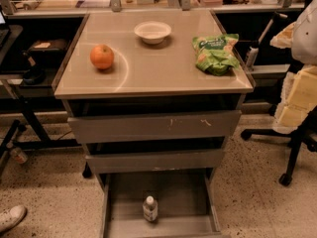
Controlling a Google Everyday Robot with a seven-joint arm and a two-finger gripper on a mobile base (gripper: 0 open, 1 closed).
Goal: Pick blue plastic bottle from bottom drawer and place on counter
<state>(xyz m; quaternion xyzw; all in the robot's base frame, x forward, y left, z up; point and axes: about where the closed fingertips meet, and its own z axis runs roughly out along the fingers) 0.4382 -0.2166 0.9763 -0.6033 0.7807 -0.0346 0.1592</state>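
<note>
At the bottom centre of the frame the bottle stands upright in the open bottom drawer, close to its front wall, whose near edge is cut off. The gripper is partly in the frame at the right edge, its jaws wide open. The two drawers above jut over the tray's back; a steep reach could clip them or topple the light bottle. Higher up, the tabletop carries an apple, a bowl and a bag.

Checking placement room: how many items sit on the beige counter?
3: round orange-red apple left, shallow white bowl rear centre, crumpled green snack bag right. Gripper visible at the right edge.
</note>
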